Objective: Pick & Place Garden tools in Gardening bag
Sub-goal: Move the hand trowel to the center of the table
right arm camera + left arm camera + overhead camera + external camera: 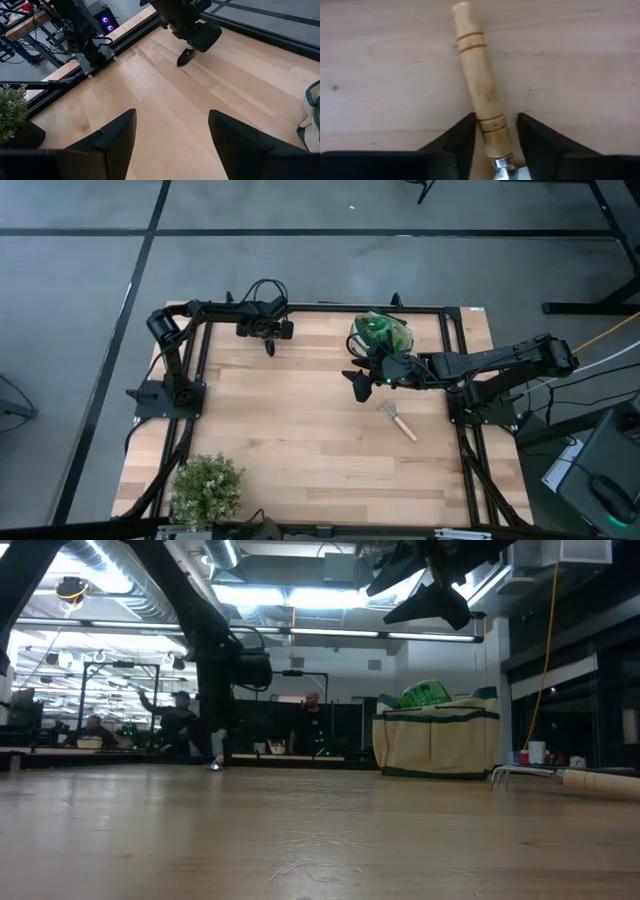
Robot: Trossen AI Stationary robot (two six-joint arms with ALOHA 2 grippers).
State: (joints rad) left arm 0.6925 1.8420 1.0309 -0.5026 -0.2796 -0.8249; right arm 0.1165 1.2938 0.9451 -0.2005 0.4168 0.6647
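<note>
A wooden desk (300,430) is sitting inside a black frame on a grey floor, with people standing in the lit room beyond it. The bag (381,334) is standing at the far edge, right of centre, with something green showing in its mouth. A bushy plant (206,487) is resting at the near left corner. The right end effector (360,380) is hovering above the desk just beside the bag, its fingers partly open and holding nothing. The left end effector (493,142) is sitting low at the far edge, its fingers (462,145) closing around the wooden handle of the trowel (480,90). The rake (399,420) is lying flat near the right arm.
</note>
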